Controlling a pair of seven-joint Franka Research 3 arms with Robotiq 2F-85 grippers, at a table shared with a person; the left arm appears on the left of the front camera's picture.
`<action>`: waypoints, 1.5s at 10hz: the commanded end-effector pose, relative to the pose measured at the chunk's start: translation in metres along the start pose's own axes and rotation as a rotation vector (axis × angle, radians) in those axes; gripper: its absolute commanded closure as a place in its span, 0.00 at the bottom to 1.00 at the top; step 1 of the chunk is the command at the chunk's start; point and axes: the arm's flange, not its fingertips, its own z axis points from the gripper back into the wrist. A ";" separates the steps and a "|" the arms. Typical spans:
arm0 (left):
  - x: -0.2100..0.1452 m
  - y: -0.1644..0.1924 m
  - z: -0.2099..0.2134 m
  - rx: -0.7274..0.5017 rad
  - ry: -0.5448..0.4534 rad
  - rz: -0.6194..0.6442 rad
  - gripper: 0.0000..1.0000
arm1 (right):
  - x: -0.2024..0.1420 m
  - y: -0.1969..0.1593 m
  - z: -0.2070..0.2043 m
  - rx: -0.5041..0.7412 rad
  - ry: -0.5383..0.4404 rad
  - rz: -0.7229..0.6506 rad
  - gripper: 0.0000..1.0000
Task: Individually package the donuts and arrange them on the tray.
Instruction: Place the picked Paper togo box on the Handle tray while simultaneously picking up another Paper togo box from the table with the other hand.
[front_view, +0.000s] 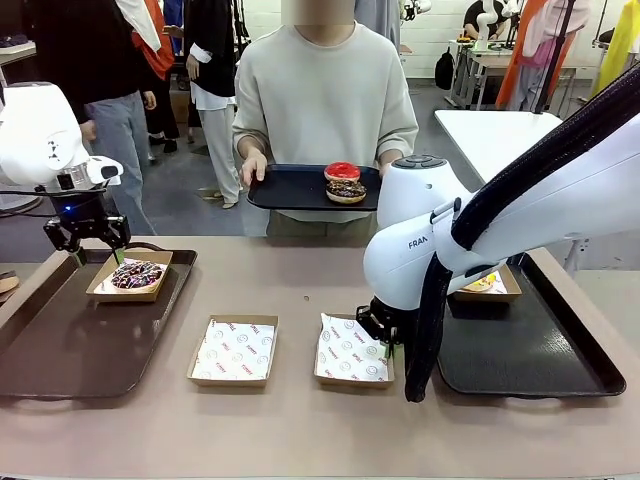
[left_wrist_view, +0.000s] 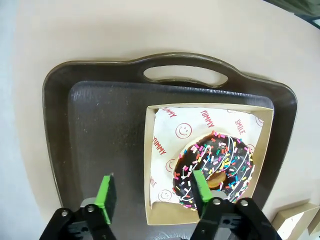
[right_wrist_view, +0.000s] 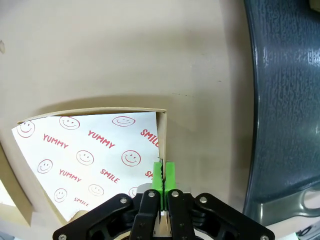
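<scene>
A chocolate donut with coloured sprinkles (front_view: 137, 275) (left_wrist_view: 215, 167) lies in a paper-lined box (left_wrist_view: 210, 107) on the brown left tray (front_view: 60, 345). My left gripper (front_view: 88, 238) (left_wrist_view: 152, 192) hangs open just above that box's edge, holding nothing. My right gripper (front_view: 384, 325) (right_wrist_view: 163, 176) is shut on the side wall of an empty lined box (front_view: 352, 352) (right_wrist_view: 90, 150) on the table. A yellow donut (front_view: 480, 283) sits in a box on the dark right tray (front_view: 540, 350). Across the table a person holds a black tray (front_view: 290, 190) carrying a red donut (front_view: 342, 171) and a chocolate donut (front_view: 346, 190).
A second empty lined box (front_view: 234, 350) sits on the table between the two trays. My right arm's white body (front_view: 430, 240) blocks part of the right tray. The right tray's rim (right_wrist_view: 285, 100) lies close beside the held box.
</scene>
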 end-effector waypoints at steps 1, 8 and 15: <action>-0.002 0.002 0.006 0.003 0.008 0.007 0.00 | 0.003 0.005 -0.002 0.022 -0.009 -0.011 1.00; -0.064 0.084 0.059 -0.724 0.036 0.063 0.00 | 0.043 -0.010 0.093 0.040 -0.059 -0.021 1.00; -0.147 0.207 0.022 -1.363 0.033 0.091 0.00 | 0.147 0.007 0.153 0.067 0.020 0.015 1.00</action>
